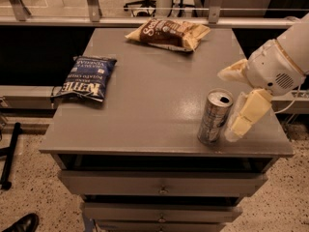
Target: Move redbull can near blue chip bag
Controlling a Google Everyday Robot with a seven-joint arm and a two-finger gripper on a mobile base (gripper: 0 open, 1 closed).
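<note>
The redbull can (214,119), slim and silver with an open pull-tab top, stands upright near the front right edge of the grey table (145,115). The blue chip bag (87,77) lies flat at the table's left edge, far from the can. My gripper (227,104) reaches in from the right and is open. One cream finger (234,71) is behind the can's top. The other finger (248,115) hangs just right of the can. Neither finger visibly grips the can.
A brown-and-cream snack bag (168,33) lies at the table's far edge. Drawers (161,185) sit under the tabletop. A glass railing (91,4) runs behind the table. A black shoe (19,224) shows at the lower left on the floor.
</note>
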